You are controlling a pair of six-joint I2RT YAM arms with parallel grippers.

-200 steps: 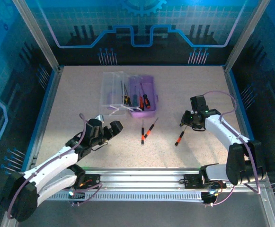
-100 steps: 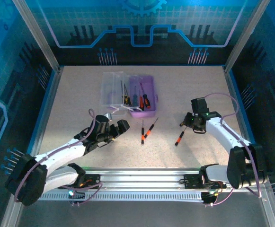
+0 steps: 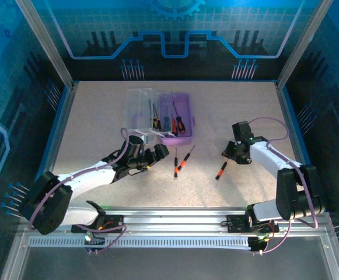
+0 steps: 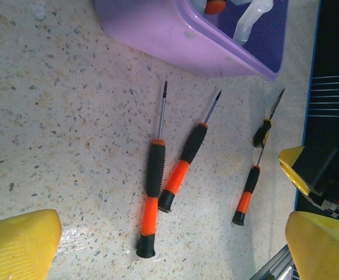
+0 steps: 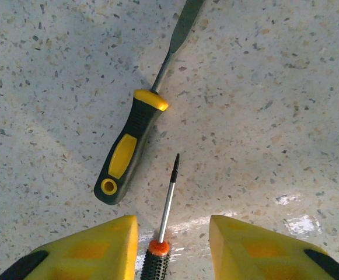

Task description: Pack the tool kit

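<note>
Two orange screwdrivers lie before your wide-spread left gripper, near the purple case. Your parted right gripper straddles a third screwdriver, with a yellow-and-green-handled scraper just beside.

Open purple case, clear lid flat, screwdrivers inside, loose screwdrivers nearby

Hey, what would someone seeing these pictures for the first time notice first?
The purple case, its clear lid swung open, sits at the far middle of the table with a few screwdrivers already inside. A pair of orange-and-black screwdrivers lies in a narrow V just in front of it. Further right, the right tool straddles a thin screwdriver beside a yellow-and-black scraper.
</note>
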